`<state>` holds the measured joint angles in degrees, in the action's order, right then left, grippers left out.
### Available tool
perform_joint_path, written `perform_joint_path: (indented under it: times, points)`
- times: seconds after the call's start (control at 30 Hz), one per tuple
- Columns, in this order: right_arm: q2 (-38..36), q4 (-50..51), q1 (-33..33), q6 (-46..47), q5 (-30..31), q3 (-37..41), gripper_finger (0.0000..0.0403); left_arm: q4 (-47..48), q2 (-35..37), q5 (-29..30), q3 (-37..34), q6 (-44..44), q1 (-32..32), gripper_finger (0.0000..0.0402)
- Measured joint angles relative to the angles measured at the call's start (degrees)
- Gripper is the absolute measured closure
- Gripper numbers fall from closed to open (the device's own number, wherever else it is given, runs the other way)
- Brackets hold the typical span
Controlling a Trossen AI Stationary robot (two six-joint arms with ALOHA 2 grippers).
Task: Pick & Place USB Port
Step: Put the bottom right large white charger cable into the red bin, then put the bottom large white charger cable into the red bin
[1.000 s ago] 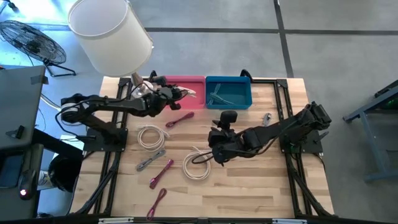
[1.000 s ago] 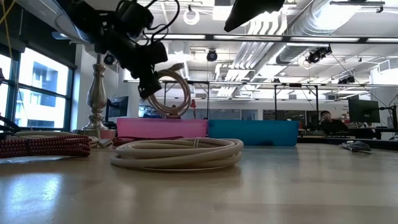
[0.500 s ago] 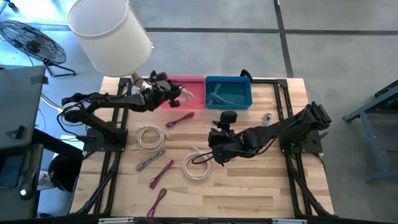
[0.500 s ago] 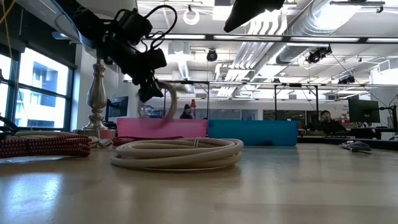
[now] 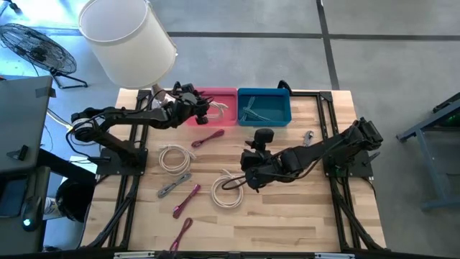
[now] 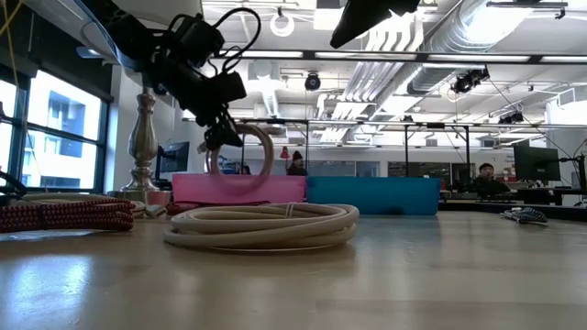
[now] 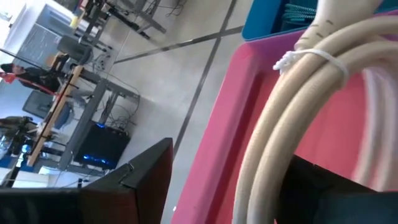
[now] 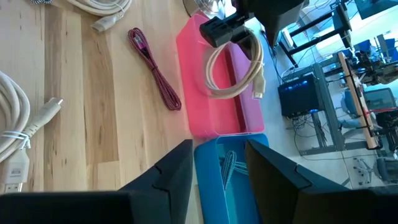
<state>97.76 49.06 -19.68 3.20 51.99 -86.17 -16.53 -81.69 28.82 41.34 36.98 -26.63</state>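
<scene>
My left gripper (image 5: 203, 108) is open over the pink bin (image 5: 224, 92). A beige coiled USB cable (image 8: 233, 65), tied with a white twist tie (image 7: 306, 57), stands upright just below the gripper and between its fingers. The coil's lower part is down behind the bin's near wall (image 6: 238, 188). My right gripper (image 5: 248, 178) hangs open above the table's middle, beyond a white coiled cable (image 5: 226, 193), with nothing between its fingers (image 8: 168, 180). My left gripper has the beige coil's top run (image 7: 273, 143) passing between its spread fingers, close by one finger (image 7: 336, 193). I cannot tell whether that finger touches the cable. The fingers slant down toward the bin from the table's left.
A blue bin (image 5: 264, 106) with cables adjoins the pink one on the right. On the table lie another white coil (image 5: 172, 157), magenta cables (image 5: 207, 138) (image 5: 185, 200) and a grey cable (image 5: 174, 185). A lamp (image 5: 126, 39) stands at the far left corner.
My left gripper has swung a little toward the far edge over the pink bin and has opened, letting go of the beige coil. The coil has sunk from hanging clear above the bin to standing with its lower part inside it.
</scene>
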Motion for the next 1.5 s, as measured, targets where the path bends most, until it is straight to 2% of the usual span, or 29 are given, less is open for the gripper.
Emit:
perform_joint_path:
  times: [0.3, 0.37, 0.47, 0.63, 0.8, 1.13, 1.23, 1.37, 1.5]
  points:
    - [0.0, 0.0, 0.0, -0.04, -0.21, 0.02, 0.0263, 0.03, 0.0, -3.03, 0.0, 0.56, -0.06, 0.0179]
    - [0.0, 0.0, 0.0, -0.04, -0.33, 0.02, 0.0263, 0.84, 0.0, -6.89, 0.09, 0.14, -1.11, 0.0179]
    - [0.0, 0.0, 0.01, -0.07, -0.74, 0.02, 0.0263, 8.65, 0.0, -14.41, 2.98, -5.37, -4.0, 0.0179]
    - [0.0, 0.0, 0.01, -0.15, -1.6, 0.02, 0.0263, 19.43, -0.74, -15.38, 7.55, -9.6, -7.99, 0.0179]
    - [0.0, 0.0, 0.02, -0.04, -1.9, 0.02, 0.0263, 22.99, -0.63, -24.13, 11.14, -12.86, -9.4, 0.0179]
    - [0.0, 0.09, 0.02, 0.85, -2.52, 0.02, 0.0263, 24.49, -0.68, -27.3, 12.02, -13.32, -7.72, 0.0179]
    - [0.0, 0.64, 0.02, 0.87, -2.52, 0.02, 0.0263, 24.1, -0.68, -32.39, 12.02, -13.25, -5.94, 0.0179]
    - [0.0, 1.59, 0.02, 0.87, -3.23, 0.02, 0.0263, 24.28, -0.31, -42.94, 13.13, -10.72, -3.24, 0.0179]
    - [0.0, 2.0, 0.02, 1.32, -5.37, 0.02, 0.0263, 30.33, 1.12, -49.13, 16.87, -9.0, 0.13, 0.0179]
